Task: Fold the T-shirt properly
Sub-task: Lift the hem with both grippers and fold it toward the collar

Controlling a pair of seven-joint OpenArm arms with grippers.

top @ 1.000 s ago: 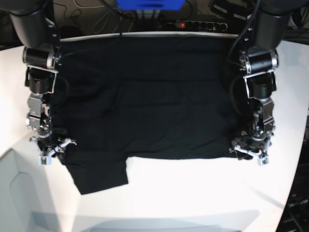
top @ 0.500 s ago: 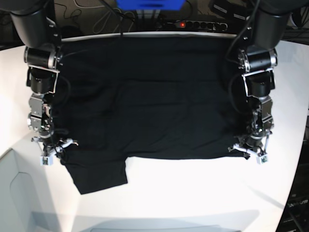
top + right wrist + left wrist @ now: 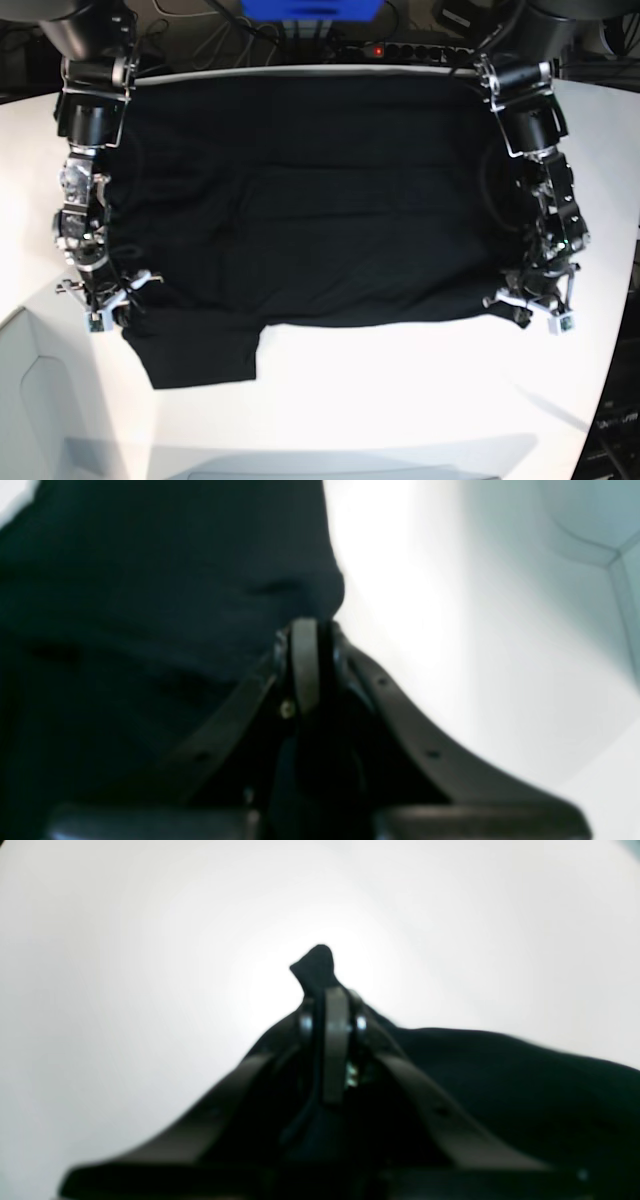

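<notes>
T-shirt [image 3: 300,190] near edge—both jaws apparently pinch its corners; bare table [image 3: 400,400] in front.

**Matt cloth lying on a smooth, shining surface**

The T-shirt [image 3: 300,200] is looking like soft matt black cloth, with light wrinkles. The surface [image 3: 400,400] is showing smooth and white, reflecting light brightly. The left gripper [image 3: 332,1005] and right gripper [image 3: 305,635] are appearing as dark matt plastic with small shiny metal screws.
</notes>
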